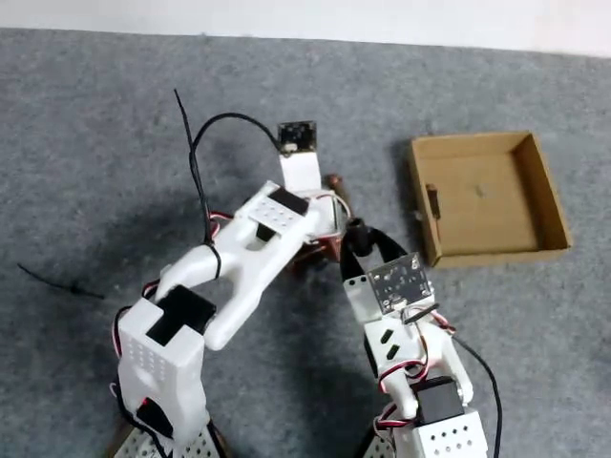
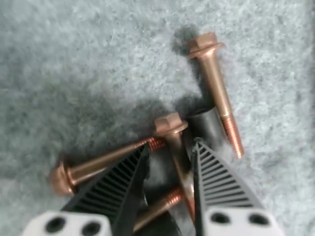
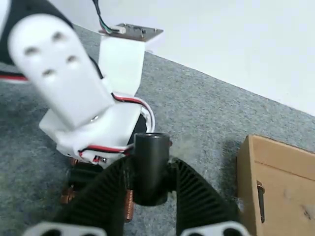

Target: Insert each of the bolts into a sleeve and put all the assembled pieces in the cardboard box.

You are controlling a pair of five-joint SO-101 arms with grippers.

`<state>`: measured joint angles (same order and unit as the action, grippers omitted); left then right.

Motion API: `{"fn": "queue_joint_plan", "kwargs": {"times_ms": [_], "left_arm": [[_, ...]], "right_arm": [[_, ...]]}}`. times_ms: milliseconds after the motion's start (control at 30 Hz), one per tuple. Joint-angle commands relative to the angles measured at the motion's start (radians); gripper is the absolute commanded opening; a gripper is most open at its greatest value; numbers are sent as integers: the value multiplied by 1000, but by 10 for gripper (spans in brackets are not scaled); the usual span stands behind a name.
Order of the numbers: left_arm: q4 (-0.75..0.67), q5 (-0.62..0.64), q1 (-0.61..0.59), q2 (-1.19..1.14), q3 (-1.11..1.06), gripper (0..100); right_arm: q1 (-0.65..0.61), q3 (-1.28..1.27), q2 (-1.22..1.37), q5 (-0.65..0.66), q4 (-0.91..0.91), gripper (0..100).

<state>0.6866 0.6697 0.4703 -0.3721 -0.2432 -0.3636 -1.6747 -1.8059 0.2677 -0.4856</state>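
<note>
Several copper bolts lie in a loose heap on the grey carpet; one (image 2: 215,89) lies apart, another (image 2: 98,167) points away to the side. My left gripper (image 2: 171,146) is open, low over the heap, its jaws either side of a hex-headed bolt (image 2: 172,129) without clamping it. A black sleeve (image 2: 205,124) lies against that bolt. My right gripper (image 3: 150,169) is shut on another black sleeve (image 3: 151,147), held upright just beside the left gripper (image 1: 325,239). The cardboard box (image 1: 535,191) stands to the right with a dark piece (image 1: 432,202) by its near wall.
The left arm's wrist (image 3: 93,113) crowds the space right behind the held sleeve. A loose black cable (image 1: 196,162) trails over the carpet at the left. The carpet's far edge (image 1: 305,36) meets a white surface.
</note>
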Motion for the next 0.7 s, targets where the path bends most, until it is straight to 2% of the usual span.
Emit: {"fn": "queue_joint_plan", "kwargs": {"times_ms": [0, 667], "left_arm": [[69, 6, 31, -12, 16, 143], [83, 9, 22, -12, 16, 143]], "right_arm": [[10, -117, -18, 2, -1, 5], [10, -117, -18, 2, -1, 5]]}}
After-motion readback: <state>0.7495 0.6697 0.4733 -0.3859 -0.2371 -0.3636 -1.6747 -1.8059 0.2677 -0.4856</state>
